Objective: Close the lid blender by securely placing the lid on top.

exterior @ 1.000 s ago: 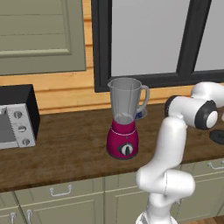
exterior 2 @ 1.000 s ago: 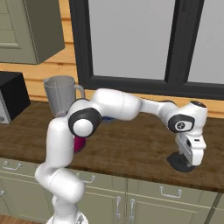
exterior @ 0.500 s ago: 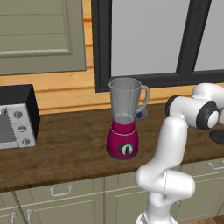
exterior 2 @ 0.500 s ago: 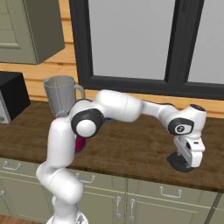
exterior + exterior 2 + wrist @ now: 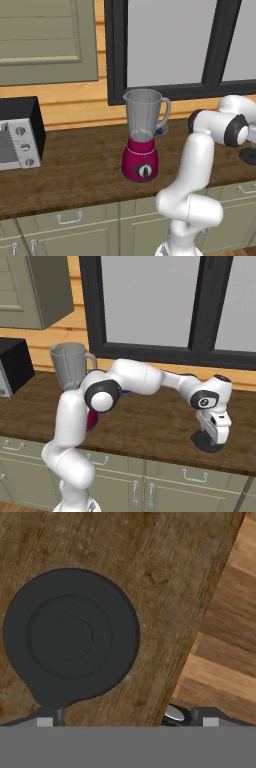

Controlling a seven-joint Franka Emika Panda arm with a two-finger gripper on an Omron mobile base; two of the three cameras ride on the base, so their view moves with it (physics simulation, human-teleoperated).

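The blender (image 5: 142,145) stands on the wooden counter, its magenta base and black dial facing front and its clear jar open at the top; it is also at the left behind the arm (image 5: 70,363). The black round lid (image 5: 205,442) lies flat on the counter far to the right, close to the front edge (image 5: 248,156). My gripper (image 5: 216,437) hangs just above it, pointing down. In the hand view the lid (image 5: 70,637) sits left of centre, and my gripper (image 5: 125,721) is open, its left tip by the lid's rim.
A silver-and-black toaster oven (image 5: 17,132) stands at the counter's left end. The counter's front edge runs right beside the lid, with wooden floor (image 5: 225,637) below it. Cabinet drawers with handles (image 5: 195,476) sit under the counter. A dark-framed window is behind.
My hand has sunk slightly toward the lid. The blender and lid have not moved.
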